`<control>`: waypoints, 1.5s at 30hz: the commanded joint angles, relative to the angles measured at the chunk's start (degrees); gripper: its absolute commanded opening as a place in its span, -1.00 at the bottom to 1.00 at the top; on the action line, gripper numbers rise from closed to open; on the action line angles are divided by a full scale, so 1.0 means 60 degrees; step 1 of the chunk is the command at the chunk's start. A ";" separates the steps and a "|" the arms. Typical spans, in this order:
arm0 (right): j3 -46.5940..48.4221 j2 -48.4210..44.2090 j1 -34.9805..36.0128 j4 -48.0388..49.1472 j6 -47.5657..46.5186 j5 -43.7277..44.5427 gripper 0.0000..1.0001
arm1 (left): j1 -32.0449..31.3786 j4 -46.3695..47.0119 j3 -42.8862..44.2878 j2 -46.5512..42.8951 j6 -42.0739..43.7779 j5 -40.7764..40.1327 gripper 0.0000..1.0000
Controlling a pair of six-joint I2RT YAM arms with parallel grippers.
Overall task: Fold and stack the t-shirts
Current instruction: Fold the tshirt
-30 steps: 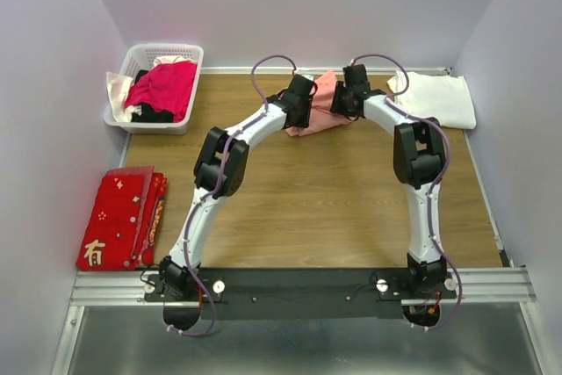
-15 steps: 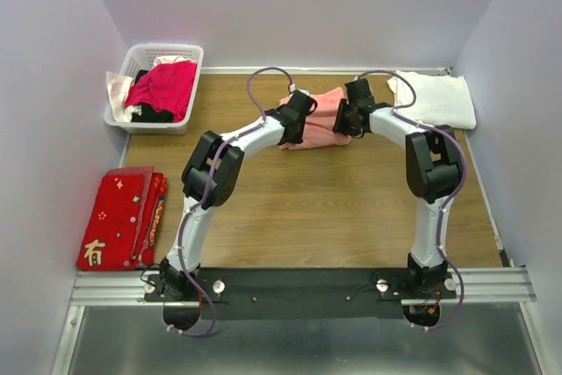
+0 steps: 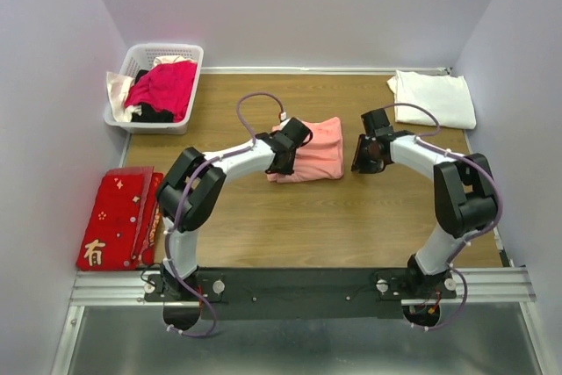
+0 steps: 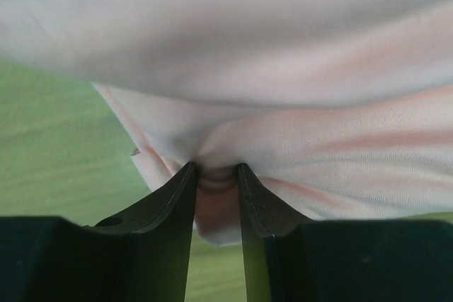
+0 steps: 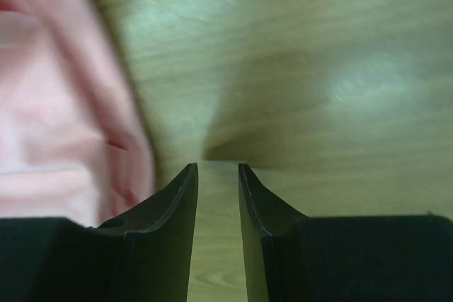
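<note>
The salmon-pink t-shirt [image 3: 314,150] lies folded in a rough rectangle at the middle of the table. My left gripper [image 3: 281,161] is at its left edge, shut on a pinch of pink fabric [image 4: 216,182] held between the jaws [image 4: 216,167]. My right gripper [image 3: 362,161] is low over bare wood just right of the shirt, apart from it. Its jaws [image 5: 218,166] stand a little apart with only table between them, and the pink shirt [image 5: 49,139] shows blurred at the left. The white t-shirt [image 3: 432,98] lies folded at the back right corner.
A white basket [image 3: 140,57] with magenta, black and white clothes stands at the back left. A red cloth with gold characters [image 3: 118,217] lies on the table's front left corner. Purple walls close in on three sides.
Both arms have drawn back toward the near side, bringing the pink shirt from the back to mid-table. The right gripper has let go of it and moved to the right.
</note>
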 commanded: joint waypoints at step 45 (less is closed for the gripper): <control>0.3592 0.2034 0.0625 0.0703 -0.1140 -0.2369 0.08 | 0.2367 -0.0047 -0.0367 -0.1731 -0.0723 0.0658 -0.23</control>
